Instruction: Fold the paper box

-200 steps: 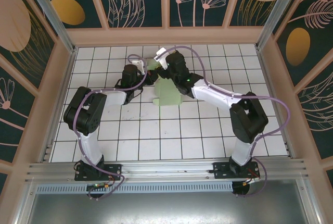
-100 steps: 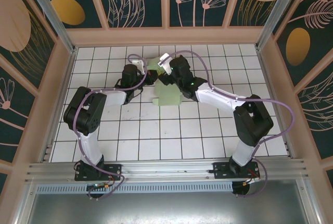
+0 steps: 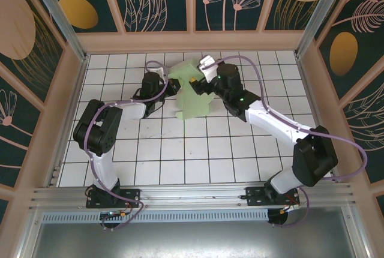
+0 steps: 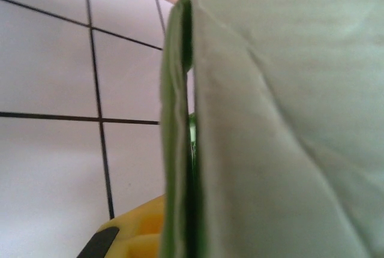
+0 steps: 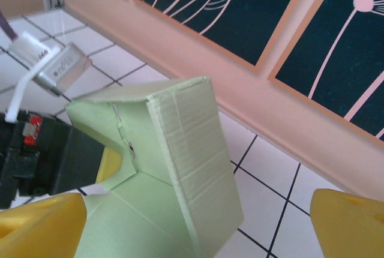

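Holding the paper box half-raised on the far tiles

Pale green card, the paper box [image 3: 193, 97] sits on the white tiled floor [image 3: 180, 150] near the back wall [image 3: 192, 41], between the two arms. One creased panel stands up and its flaps lie flat toward the near side. The left gripper [image 3: 171, 85] is clamped tight on the card's left edge, with a yellow pad [image 4: 135, 237] beside the folded layers. The right gripper [image 3: 200, 83] hangs by the upright panel, its yellow fingertips [image 5: 351, 222] spread wide, gripping nothing
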`<state>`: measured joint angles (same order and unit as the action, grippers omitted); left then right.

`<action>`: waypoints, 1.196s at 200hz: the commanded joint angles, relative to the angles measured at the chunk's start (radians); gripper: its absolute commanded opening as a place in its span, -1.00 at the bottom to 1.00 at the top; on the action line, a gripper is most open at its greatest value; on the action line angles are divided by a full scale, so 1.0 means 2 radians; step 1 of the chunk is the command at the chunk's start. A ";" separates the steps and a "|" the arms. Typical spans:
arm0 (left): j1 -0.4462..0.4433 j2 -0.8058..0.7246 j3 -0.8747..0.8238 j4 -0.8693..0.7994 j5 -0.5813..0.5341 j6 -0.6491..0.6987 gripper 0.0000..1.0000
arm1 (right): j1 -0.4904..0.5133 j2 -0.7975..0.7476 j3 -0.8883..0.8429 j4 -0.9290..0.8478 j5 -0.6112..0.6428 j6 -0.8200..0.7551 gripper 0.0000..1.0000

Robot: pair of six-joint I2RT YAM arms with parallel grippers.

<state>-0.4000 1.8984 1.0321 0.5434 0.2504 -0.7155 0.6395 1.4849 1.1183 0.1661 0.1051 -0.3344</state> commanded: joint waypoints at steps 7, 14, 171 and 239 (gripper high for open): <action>-0.001 -0.005 0.031 -0.089 -0.067 -0.036 -1.00 | -0.013 -0.008 0.011 0.017 0.010 0.050 0.78; -0.001 -0.009 0.029 -0.096 -0.076 -0.044 -1.00 | -0.012 -0.003 0.018 0.013 0.027 0.051 0.74; -0.001 -0.013 0.050 -0.167 -0.121 -0.079 -1.00 | 0.032 0.209 0.170 0.014 0.137 -0.072 0.29; -0.001 -0.006 0.055 -0.167 -0.112 -0.077 -1.00 | 0.049 0.296 0.246 0.071 0.266 -0.122 -0.18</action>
<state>-0.4000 1.8969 1.1133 0.2192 0.0170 -0.8627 0.7227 2.0312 1.5410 0.2165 0.4988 -0.5331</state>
